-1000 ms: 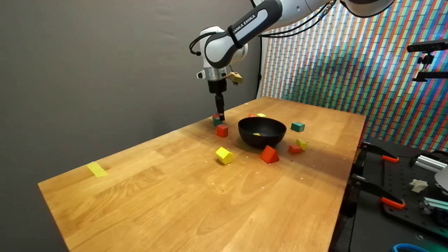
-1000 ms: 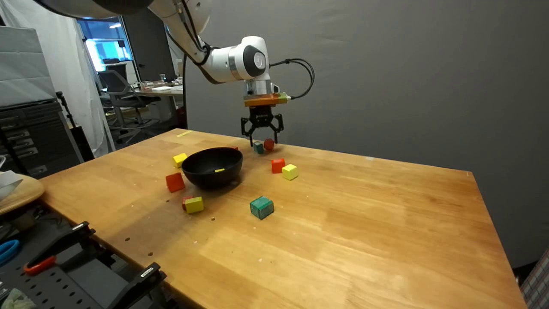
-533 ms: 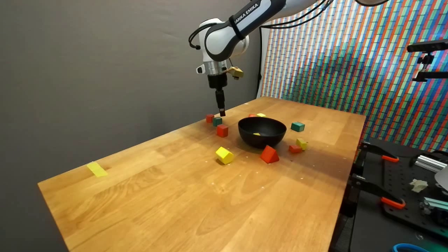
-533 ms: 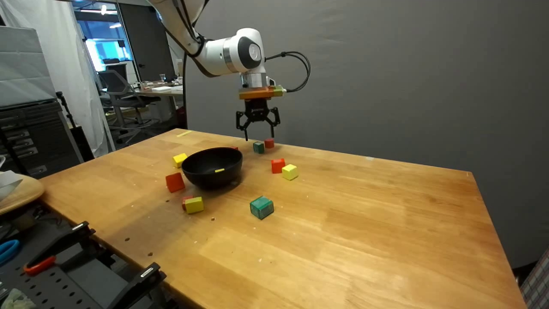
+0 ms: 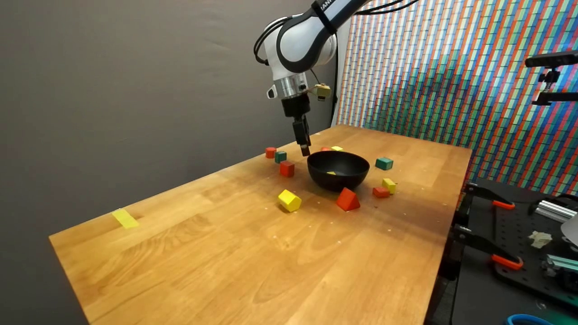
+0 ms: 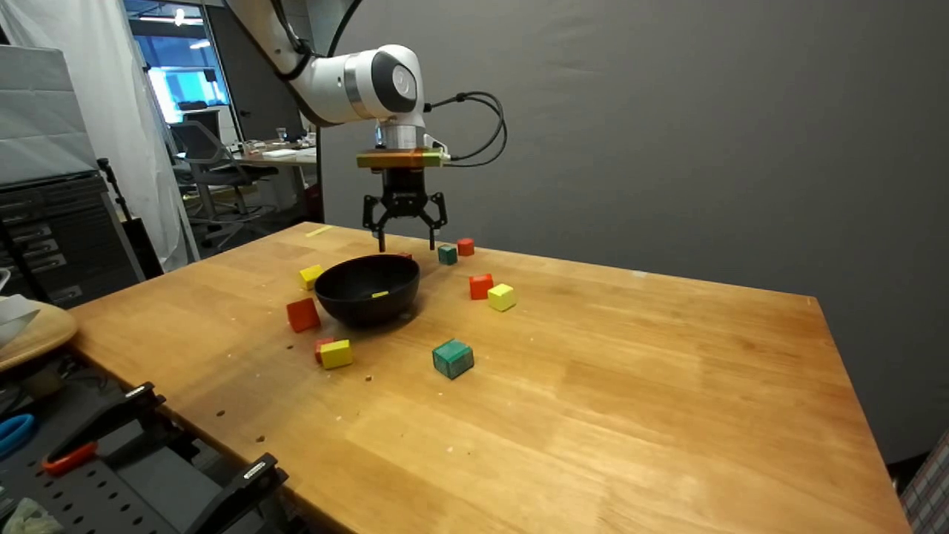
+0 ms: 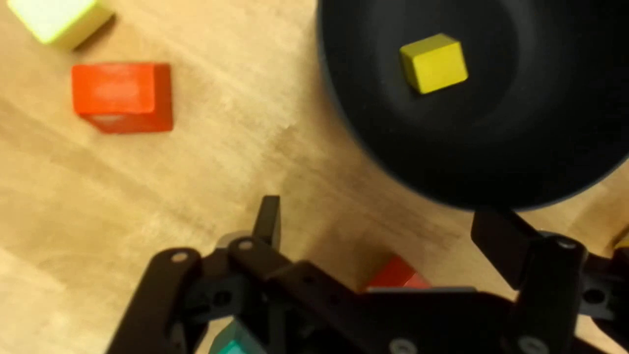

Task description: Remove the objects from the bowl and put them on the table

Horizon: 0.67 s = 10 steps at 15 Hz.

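Wooden table (image 6: 652, 386), yellow block (image 7: 436, 66) inside bowl (image 5: 333, 183)
Gripper (image 6: 407, 246), spread and empty, may tip the bowl if lowered off-centre.

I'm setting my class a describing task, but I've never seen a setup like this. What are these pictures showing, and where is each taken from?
The machine is a Franka Emika Panda robot arm, ending in a two-fingered gripper. The wide pictures were taken from outside the robot, from two different places; the close-up was taken from its wrist, looking down. A black bowl sits on the wooden table, with red, green and yellow toy blocks scattered around it. One more yellow block lies inside the bowl. The gripper is open and holds nothing.
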Available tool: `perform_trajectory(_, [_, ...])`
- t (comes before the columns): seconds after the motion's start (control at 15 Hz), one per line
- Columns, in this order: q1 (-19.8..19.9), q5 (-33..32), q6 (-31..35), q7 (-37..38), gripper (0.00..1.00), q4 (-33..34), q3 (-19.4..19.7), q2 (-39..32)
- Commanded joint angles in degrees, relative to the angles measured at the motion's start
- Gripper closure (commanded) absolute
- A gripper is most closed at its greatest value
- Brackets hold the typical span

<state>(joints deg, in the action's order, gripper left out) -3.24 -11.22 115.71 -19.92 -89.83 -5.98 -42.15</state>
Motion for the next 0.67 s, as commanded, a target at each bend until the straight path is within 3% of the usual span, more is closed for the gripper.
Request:
perform_trajectory(0.0, [-0.2,0.5,-0.2,1.0,0.0,-2.2,0.2,1.1])
perform_trajectory(0.13, [-0.2,0.7,-0.1,1.9,0.0,-5.0,0.2,2.7])
perform_trajectory(0.27, [-0.5,3.1,-1.0,8.9,0.0,-6.0,1.2,3.1])
perform_trajectory(0.6, [2.4,9.2,19.3,11.4,0.0,-17.7,-0.1,6.5])
